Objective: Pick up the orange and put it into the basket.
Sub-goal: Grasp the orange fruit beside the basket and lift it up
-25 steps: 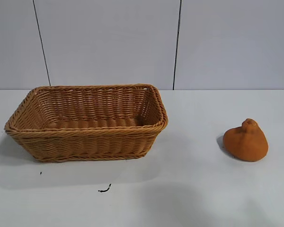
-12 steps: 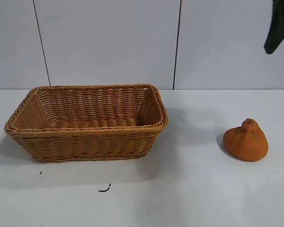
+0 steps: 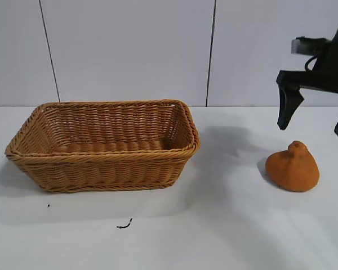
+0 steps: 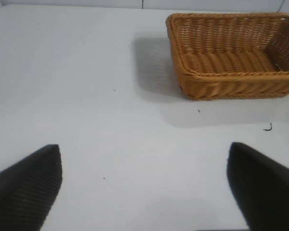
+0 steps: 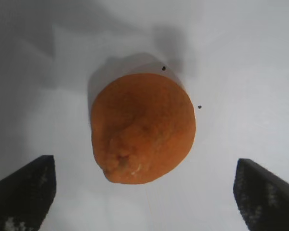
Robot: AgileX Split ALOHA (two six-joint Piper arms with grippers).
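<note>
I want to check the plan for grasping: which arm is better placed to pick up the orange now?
The right arm. The right gripper hangs open just above the orange, which shows between its fingers in the right wrist view. The left gripper, also open, is beyond the basket from the orange.

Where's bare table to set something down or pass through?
Free: the table between basket and orange, and the whole front strip. Basket interior is empty too. Crowded: above the orange, where the open right end effector hangs.
</note>
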